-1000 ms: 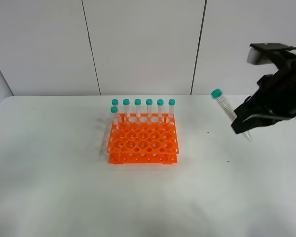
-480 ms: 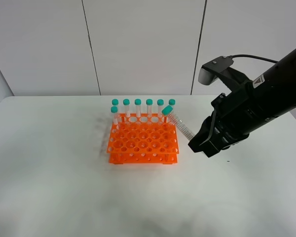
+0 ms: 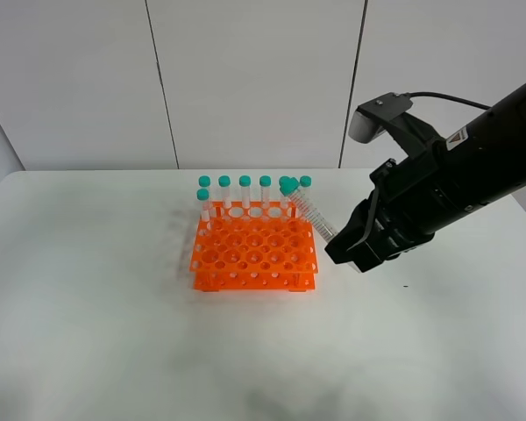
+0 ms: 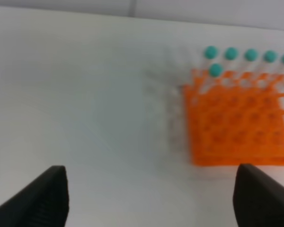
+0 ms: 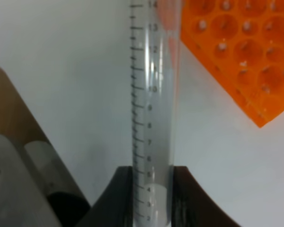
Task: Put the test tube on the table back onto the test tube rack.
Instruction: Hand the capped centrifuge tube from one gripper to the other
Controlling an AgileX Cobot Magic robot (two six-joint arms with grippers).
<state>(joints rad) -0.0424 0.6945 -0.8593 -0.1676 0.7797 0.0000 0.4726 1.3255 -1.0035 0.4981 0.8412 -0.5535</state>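
Observation:
The orange test tube rack (image 3: 254, 252) stands on the white table (image 3: 105, 333) with several teal-capped tubes (image 3: 245, 190) upright in its back rows. My right gripper (image 3: 337, 245) is shut on the lower end of the test tube (image 3: 308, 210). The tube is held above the table and leans left, with its teal cap (image 3: 288, 186) over the rack's back right corner. The right wrist view shows the clear graduated tube (image 5: 154, 94) clamped between the dark fingers (image 5: 125, 196), with the rack (image 5: 236, 47) beside it. My left gripper (image 4: 151, 198) is open and empty, with the rack (image 4: 241, 127) beyond it.
A white panelled wall (image 3: 254, 79) runs behind the table's back edge. The black right arm (image 3: 456, 189) reaches in from the right, carrying a grey camera (image 3: 373, 118). Bare tabletop lies left of and in front of the rack.
My right arm has carried the tube leftward from the far right to the rack's right side. In the last half second the cap moved slightly up and over the rack's corner.

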